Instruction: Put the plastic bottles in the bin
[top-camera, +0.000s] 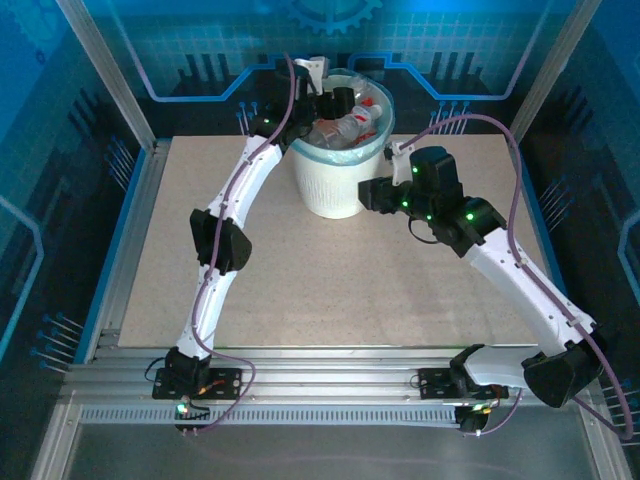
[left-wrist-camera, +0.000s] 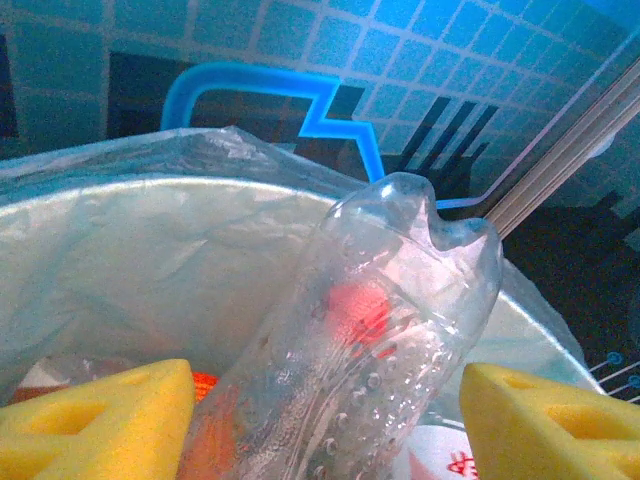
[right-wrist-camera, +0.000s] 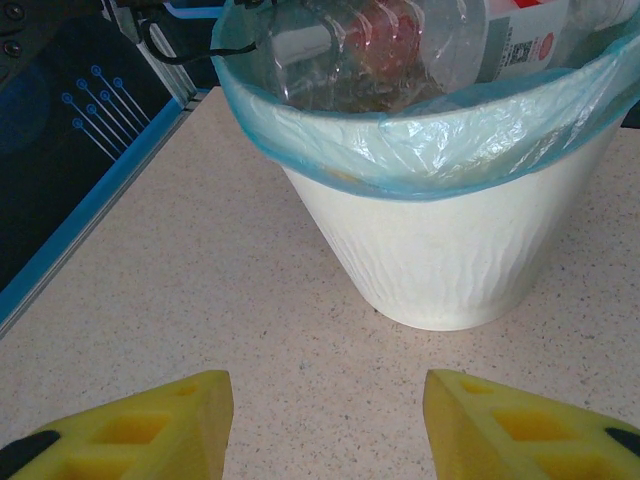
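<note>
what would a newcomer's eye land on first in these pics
The white bin at the far middle of the table, lined with a blue bag and heaped with bottles, draws the eye first. Next, in the left wrist view, a clear dimpled bottle looms between the left hand's yellow fingers above the bag. The right hand is open and empty, facing the bin's wall.

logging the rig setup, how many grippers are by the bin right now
2. The left gripper hangs over the bin with a clear bottle between its jaws. The right gripper is raised beside the bin, open and facing its wall, with nothing between its jaws.
</note>
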